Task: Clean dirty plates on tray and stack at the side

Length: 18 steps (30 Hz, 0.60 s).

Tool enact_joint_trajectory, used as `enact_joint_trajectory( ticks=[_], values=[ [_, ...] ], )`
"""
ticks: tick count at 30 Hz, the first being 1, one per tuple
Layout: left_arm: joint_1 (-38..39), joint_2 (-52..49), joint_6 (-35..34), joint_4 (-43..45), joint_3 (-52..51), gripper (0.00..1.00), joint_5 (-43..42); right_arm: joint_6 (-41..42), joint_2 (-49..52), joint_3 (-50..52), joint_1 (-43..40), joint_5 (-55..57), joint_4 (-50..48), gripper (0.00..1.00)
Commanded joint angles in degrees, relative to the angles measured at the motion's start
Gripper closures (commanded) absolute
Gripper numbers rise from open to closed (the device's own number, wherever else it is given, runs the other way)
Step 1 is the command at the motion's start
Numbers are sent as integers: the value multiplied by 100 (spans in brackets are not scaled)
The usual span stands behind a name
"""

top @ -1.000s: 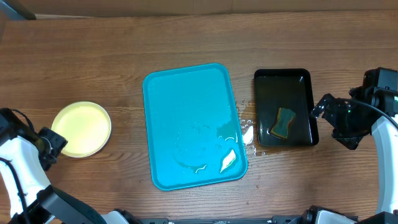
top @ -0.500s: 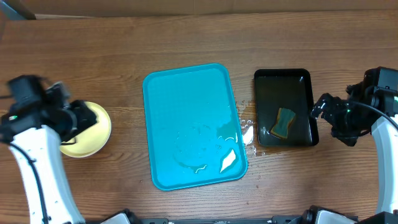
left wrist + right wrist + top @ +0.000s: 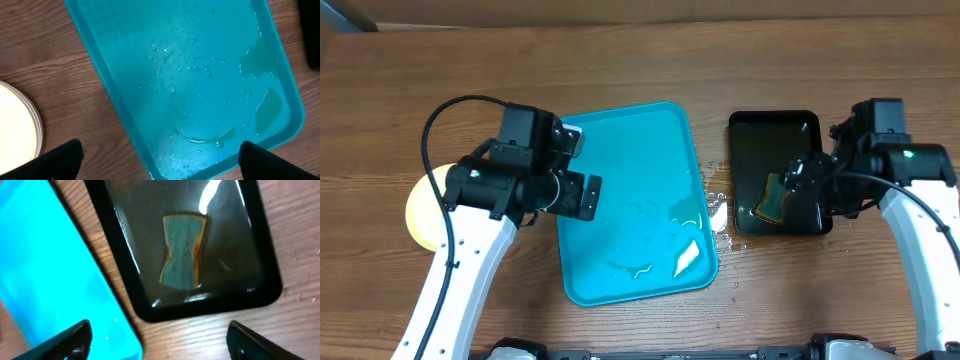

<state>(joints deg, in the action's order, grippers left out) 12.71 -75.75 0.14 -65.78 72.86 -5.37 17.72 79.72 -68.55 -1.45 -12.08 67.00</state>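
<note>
Black tray, sponge inside, perhaps submerged, wooden table

No writing seems readable on the tray or elsewhere.

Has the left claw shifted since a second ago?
Yes. The left claw has swung right, from left of the yellow plate to above the left rim of the turquoise tray.

Wooden table bears turquoise tray; black tray; pale yellow plate
</note>
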Motion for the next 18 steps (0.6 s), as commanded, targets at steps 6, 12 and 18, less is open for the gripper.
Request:
enact_joint_trajectory(
  ticks=[6, 12, 18],
  values=[
    [44, 114, -57, -24, 118, 0, 131, 122, 214, -9, 227, 127, -203, 7],
    [46, 114, -57, -31, 118, 0, 129, -542, -280, -33, 302, -772, -315, 9],
    [44, 114, -57, -28, 118, 0, 125, -560, -1381, -74, 483, -782, -308, 7]
  ],
)
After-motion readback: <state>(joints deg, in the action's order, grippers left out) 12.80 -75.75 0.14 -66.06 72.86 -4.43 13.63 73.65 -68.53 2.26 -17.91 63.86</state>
